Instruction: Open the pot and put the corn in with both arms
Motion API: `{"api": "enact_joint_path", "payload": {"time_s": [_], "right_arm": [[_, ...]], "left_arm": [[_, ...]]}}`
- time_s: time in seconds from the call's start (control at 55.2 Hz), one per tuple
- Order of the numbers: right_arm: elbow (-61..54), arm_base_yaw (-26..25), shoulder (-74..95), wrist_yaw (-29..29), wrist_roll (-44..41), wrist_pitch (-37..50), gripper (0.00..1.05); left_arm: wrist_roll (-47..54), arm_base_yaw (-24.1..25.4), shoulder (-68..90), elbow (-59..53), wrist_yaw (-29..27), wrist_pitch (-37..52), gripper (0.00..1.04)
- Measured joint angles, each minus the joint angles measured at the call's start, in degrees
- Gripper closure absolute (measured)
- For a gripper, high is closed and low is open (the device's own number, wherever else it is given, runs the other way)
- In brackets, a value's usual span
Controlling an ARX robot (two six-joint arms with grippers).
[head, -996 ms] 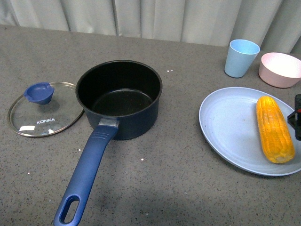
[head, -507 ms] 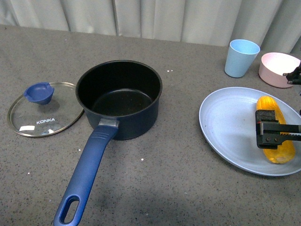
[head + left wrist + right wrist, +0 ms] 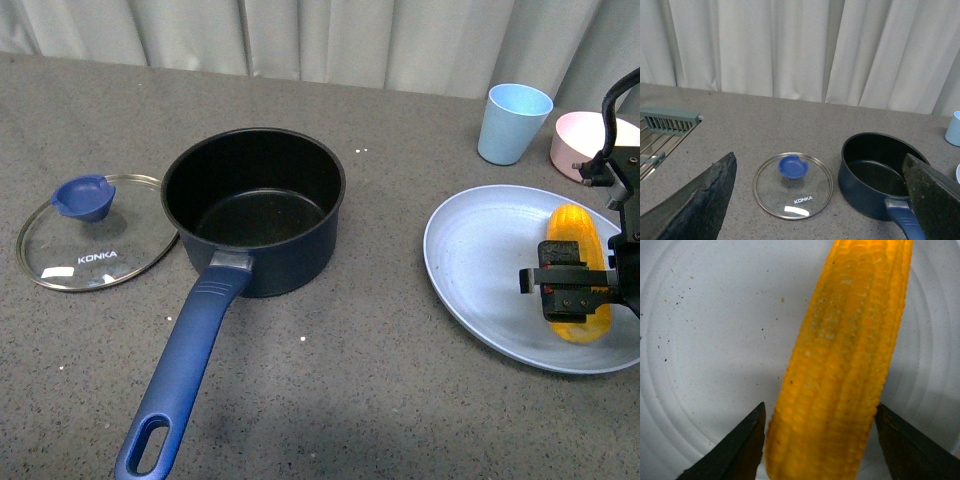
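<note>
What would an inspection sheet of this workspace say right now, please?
Surface: grey speckled counter, a few white specks.
Job's things: pot open and empty; glass lid flat beside it; corn lying on a plate.
Clutter: blue cup and pink bowl behind the plate.
Grippers: right gripper open, jaws either side of the corn; left gripper open, holding nothing.
Cables: black cable looping off the right arm.
Surroundings: pale curtain; sink rack beyond the lid.
</note>
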Motion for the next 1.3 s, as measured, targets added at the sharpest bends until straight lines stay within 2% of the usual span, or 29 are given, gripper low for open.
{"api": "enact_joint_path", "payload": {"time_s": [0.072,0.145,0.253,0.435,0.525,0.724,0.923,1.304], "right_arm": [[0.3,0.1,0.0,-0.1,-0.1,0.0,0.59],[0.3,0.2,0.0,-0.1,-0.3,0.0,0.67],[0.3,0.3,-0.3,-0.2,-1.2,0.0,0.76],[-0.3,1.1,-3.3,-0.5,-5.2,1.6,0.84],[-0.1,2.4,-6.5,-2.4,-8.7,0.6,0.87],[3.7,6.2,-8.3,-9.2,-10.4,-2.2,0.91],[11.7,11.5,-7.2,-13.4,-9.8,-5.6,0.92],[24.2,22.5,-0.1,-15.1,-5.8,-11.0,0.93]], "left_arm": [[0.0,0.0,0.0,0.0,0.0,0.0,0.07],[0.0,0.0,0.0,0.0,0.0,0.0,0.07],[0.0,0.0,0.0,0.0,0.0,0.0,0.07],[0.0,0.0,0.0,0.0,0.0,0.0,0.07],[0.0,0.0,0.0,0.0,0.0,0.0,0.07],[0.0,0.0,0.0,0.0,0.0,0.0,0.07],[0.0,0.0,0.0,0.0,0.0,0.0,0.07],[0.0,0.0,0.0,0.0,0.0,0.0,0.07]]}}
